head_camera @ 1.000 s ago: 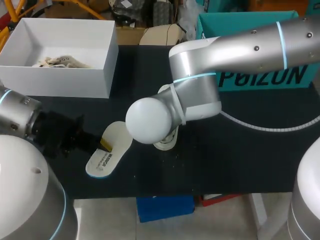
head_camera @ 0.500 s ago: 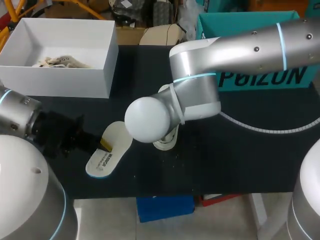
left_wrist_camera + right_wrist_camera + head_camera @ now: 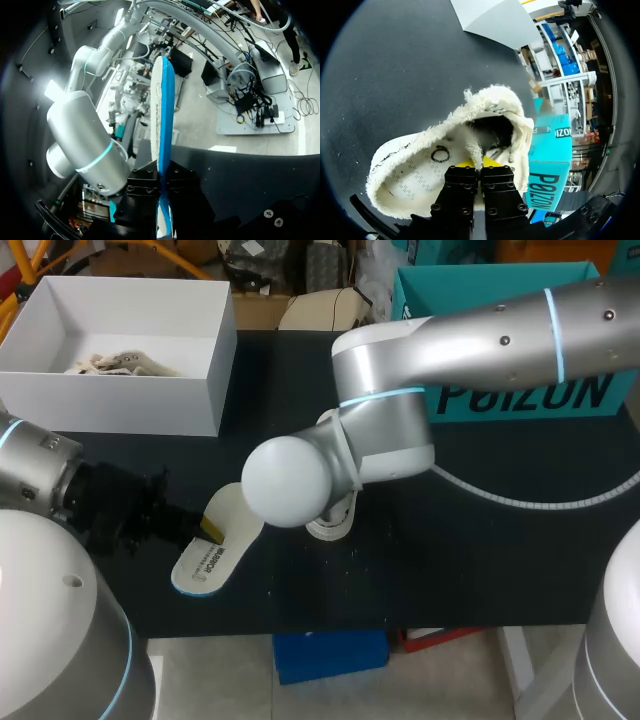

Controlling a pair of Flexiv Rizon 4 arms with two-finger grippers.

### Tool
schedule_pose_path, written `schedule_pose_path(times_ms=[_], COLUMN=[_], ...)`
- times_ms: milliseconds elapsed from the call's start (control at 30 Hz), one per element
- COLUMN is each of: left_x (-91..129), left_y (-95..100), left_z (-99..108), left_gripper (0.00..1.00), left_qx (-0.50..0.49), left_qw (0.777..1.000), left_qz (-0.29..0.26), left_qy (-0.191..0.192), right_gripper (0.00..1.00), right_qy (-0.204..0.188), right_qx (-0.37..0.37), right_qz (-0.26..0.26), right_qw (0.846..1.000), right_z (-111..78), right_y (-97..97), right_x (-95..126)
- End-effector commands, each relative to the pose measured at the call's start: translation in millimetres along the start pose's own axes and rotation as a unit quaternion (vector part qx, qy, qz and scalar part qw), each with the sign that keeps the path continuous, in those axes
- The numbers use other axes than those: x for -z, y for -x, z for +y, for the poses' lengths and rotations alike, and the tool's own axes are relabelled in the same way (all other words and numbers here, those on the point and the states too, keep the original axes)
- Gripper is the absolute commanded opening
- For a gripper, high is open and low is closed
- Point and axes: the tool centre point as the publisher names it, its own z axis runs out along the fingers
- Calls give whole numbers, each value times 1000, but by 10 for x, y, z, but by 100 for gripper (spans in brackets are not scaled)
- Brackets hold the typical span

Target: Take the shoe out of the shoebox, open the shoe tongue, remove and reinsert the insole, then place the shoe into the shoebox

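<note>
A white fleecy shoe (image 3: 445, 155) lies on the black table, and in the head view only its edge (image 3: 335, 522) shows under my right arm. My right gripper (image 3: 476, 162) is shut on the shoe's fleecy tongue (image 3: 474, 147), at the shoe's opening. The white insole with a blue underside (image 3: 215, 545) is held slanted above the table left of the shoe. My left gripper (image 3: 205, 528) is shut on its edge. In the left wrist view the insole (image 3: 162, 115) stands edge-on out of the left gripper (image 3: 163, 200).
The open white shoebox (image 3: 120, 405) stands at the back left with crumpled paper (image 3: 120, 365) inside. A teal lid (image 3: 520, 390) stands at the back right. My right arm's elbow (image 3: 285, 480) hangs over the table's middle.
My right gripper has shut on the shoe's tongue. The right arm has shifted slightly left. The left arm and the insole have stayed put.
</note>
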Motion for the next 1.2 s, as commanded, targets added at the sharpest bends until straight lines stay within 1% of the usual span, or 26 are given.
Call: schedule_pose_path(times_ms=[33, 300, 500, 733, 967, 1200], left_x=[-8, -8, -8, -8, -8, -8], left_y=[-3, -3, -3, -3, -3, -3], left_z=[-10, -10, -10, -10, -10, -10], left_gripper=[0, 0, 0, 0, 0, 0], left_qx=[-1, -1, -1, -1, -1, -1], left_qw=[1000, 1000, 1000, 1000, 1000, 1000], left_qz=[1, 1, 1, 1, 1, 1], left_qy=[2, 2, 2, 2, 2, 2], right_gripper=[0, 0, 0, 0, 0, 0], right_qy=[-5, -13, -13, -20, -33, -36], right_qx=[-1, -2, 4, 6, -1, -8], right_qz=[-6, -26, -37, -46, -55, -68], right_qw=[1000, 1000, 999, 999, 998, 997], right_z=[55, 185, 282, 353, 415, 495], right_y=[1, 195, 299, 382, 512, 610], right_x=[19, 144, 188, 144, 81, 95])
